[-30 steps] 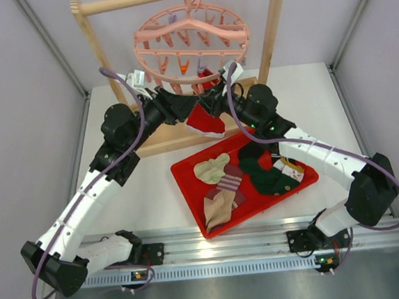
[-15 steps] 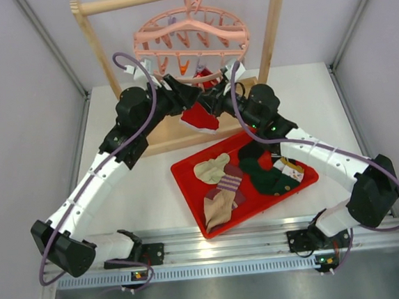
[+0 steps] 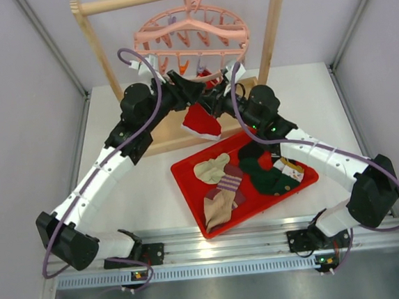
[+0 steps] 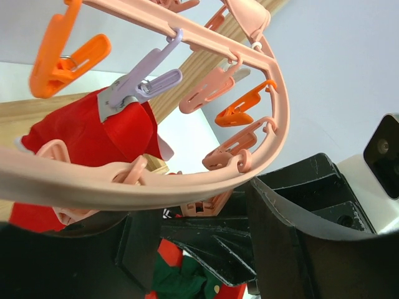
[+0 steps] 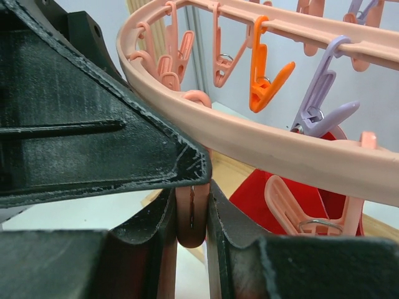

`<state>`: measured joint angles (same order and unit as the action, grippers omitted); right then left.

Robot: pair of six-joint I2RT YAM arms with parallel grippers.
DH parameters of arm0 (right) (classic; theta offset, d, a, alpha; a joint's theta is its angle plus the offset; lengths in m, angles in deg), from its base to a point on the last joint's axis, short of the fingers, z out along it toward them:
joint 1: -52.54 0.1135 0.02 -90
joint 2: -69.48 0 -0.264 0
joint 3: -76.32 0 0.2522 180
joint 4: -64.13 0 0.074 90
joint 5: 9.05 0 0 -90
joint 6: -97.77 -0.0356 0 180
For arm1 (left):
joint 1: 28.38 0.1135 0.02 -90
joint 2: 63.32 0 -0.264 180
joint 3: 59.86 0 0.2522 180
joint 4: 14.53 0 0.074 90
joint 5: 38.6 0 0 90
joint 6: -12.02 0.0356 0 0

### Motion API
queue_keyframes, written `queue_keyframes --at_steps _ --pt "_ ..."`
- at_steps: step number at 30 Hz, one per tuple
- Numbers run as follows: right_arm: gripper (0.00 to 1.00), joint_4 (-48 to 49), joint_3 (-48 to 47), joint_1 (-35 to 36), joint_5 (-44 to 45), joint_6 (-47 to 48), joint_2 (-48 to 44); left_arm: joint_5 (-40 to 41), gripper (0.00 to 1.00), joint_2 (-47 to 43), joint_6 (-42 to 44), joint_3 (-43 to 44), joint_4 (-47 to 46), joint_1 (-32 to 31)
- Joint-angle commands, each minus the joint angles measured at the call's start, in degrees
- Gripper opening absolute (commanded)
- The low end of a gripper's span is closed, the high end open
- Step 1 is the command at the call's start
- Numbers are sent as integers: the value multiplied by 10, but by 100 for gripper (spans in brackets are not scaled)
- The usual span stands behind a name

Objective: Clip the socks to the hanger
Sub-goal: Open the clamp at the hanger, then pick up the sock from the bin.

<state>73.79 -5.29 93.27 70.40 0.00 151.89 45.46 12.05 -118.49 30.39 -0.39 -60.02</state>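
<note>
Pink peg [image 5: 191, 215] pinched tight in my right gripper [image 5: 191, 205] | left gripper [image 4: 187, 246] spread wide beneath the hanger [image 4: 156, 187], near rim | red sock [image 4: 93, 137] dangling off purple peg [image 4: 146, 84], its middle hidden behind my grippers overhead

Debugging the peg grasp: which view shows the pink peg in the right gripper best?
Right wrist: the pink peg fills the centre, pinched by the right gripper. Top external buries it among both arms under the hanger. Left wrist shows a pink peg end below the ring, probably the same one, mostly hidden.
</note>
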Motion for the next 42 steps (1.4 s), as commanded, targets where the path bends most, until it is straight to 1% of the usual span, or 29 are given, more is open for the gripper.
queue_keyframes --at_steps 1,6,10,12,14,15,16,17,18,19,20,21,22,23,24,26,27,29,30,31,32,33,34,35,37,38,40,41,42 --pt "0 26 2 8 -18 -7 -28 -4 58 10 -6 30 -43 -1" --pt "0 24 1 8 -18 -3 -27 -1 55 18 -11 37 -42 -2" --pt "0 20 2 11 -15 -2 -26 6 47 21 -7 40 -39 -1" --pt "0 18 1 12 -13 -1 -26 12 40 21 -5 42 -32 -2" --pt "0 16 2 13 -14 -1 -26 13 30 21 -2 43 -28 -2" --pt "0 15 2 13 -14 -1 -27 14 21 23 -1 44 -26 -2" --pt "0 11 2 13 -15 -3 -28 15 19 23 -3 44 -24 -2" --pt "5 1 3 13 -14 -4 -29 15 16 22 -2 45 -21 -1" --pt "10 -2 4 13 -13 -4 -32 15 9 22 -1 45 -21 -1" --pt "17 -7 7 14 -12 -3 -35 15 7 20 -1 43 -21 -2" --pt "24 -9 11 13 -12 -2 -43 15 5 20 0 41 -21 -2" --pt "34 -17 21 11 -10 -1 -48 14 0 18 0 39 -19 -2" --pt "40 -21 27 11 -10 -2 -53 15 0 19 0 38 -18 -1" --pt "53 -27 39 9 -10 -3 -65 15 0 19 0 38 -17 -1" --pt "59 -46 42 8 -11 -10 -70 16 0 17 1 37 -15 -1" --pt "69 -77 48 1 -16 -17 -89 18 0 17 1 34 -13 -1" --pt "76 -92 53 -4 -34 -20 -95 17 0 16 3 33 -13 -1" --pt "80 -145 56 -17 -54 -21 -113 15 0 16 3 32 -13 -1" --pt "84 -164 54 -24 -88 -16 -117 14 0 15 5 31 -13 -1" --pt "85 -215 51 -31 -103 -11 -121 11 0 15 7 31 -12 -1" --pt "87 -232 43 -48 -119 -6 -125 9 0 15 7 31 -12 -1" --pt "88 -277 37 -57 -156 19 -126 6 0 17 9 31 -12 -1" --pt "89 -306 33 -69 -179 34 -127 4 0 17 10 31 -11 0" --pt "89 -359 33 -92 -198 50 -131 3 0 18 8 31 -9 -1" --pt "98 -408 41 -103 -192 99 -136 0 0 21 6 30 -8 -1" --pt "100 -468 52 -114 -195 147 -139 -3 0 21 4 30 -10 -1" --pt "100 -514 71 -117 -186 196 -146 -6 0 21 0 24 -13 -1" --pt "100 -528 96 -118 -184 219 -157 -9 0 21 -1 24 -14 0" --pt "99 -550 107 -119 -177 263 -161 -14 0 20 -1 20 -19 -1"
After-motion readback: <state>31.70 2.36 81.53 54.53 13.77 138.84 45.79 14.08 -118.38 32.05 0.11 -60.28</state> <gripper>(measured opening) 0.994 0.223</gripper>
